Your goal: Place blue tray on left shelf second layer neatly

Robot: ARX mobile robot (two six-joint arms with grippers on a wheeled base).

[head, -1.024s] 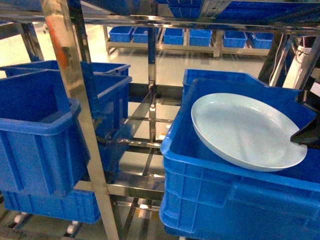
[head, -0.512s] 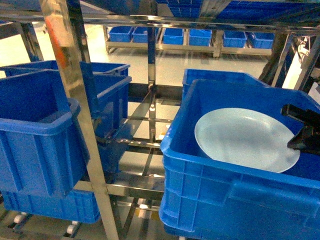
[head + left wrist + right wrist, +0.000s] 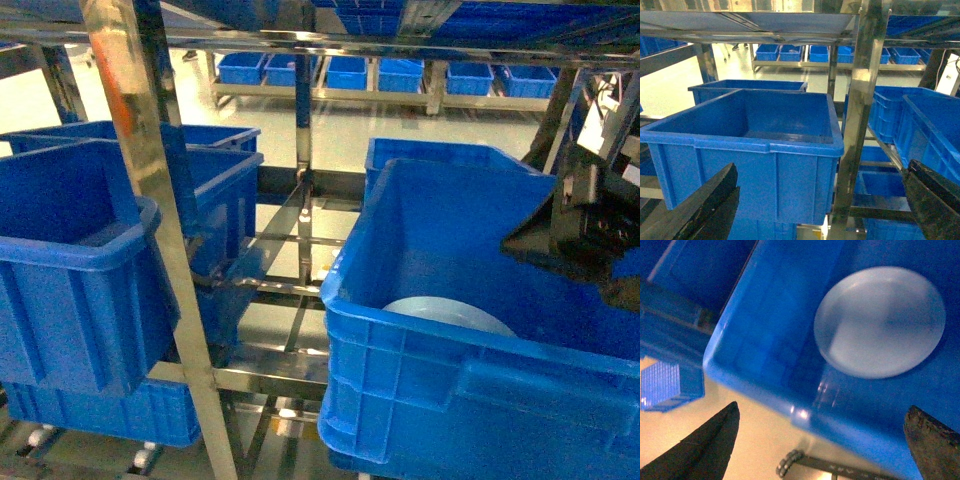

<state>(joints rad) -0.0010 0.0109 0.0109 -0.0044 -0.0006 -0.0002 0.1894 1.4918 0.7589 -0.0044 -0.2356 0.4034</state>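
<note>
- Steel shelving (image 3: 150, 200) stocked with deep-blue plastic crates fills the scene, over a pale glossy floor (image 3: 340, 130) with more racks behind.
- Right gripper (image 3: 820, 440): its two dark fingers (image 3: 705, 445) stand far apart at the lower corners of the wrist view, with nothing between them. In the head view the gripper (image 3: 575, 235) hangs over the far right side of the near crate, clear of the plate.
- Left gripper (image 3: 820, 210): likewise spread wide and empty, facing a big blue rectangular crate (image 3: 747, 150) on the left rack.
- Pale light-blue round plastic tray (image 3: 880, 322): it lies flat on the bottom of the deep-blue ribbed crate (image 3: 430, 370) on the right; from the head camera only a sliver of its rim (image 3: 445, 310) shows above the near wall.
- What changed: a second ago the tray was tilted up above the crate's rim with the right gripper at its edge; half a second ago it was lower and inside; now it rests on the crate floor and the gripper has let go and lifted away.
- My reading: the release looks complete and the tray sits settled, not leaning on a wall. Whether this crate counts as the left shelf's second layer I cannot tell from these views.
- Surroundings: a slanted steel upright (image 3: 860, 100) separates the left crates from the right ones; distant blue bins (image 3: 350, 70) line a low rack across the aisle.
</note>
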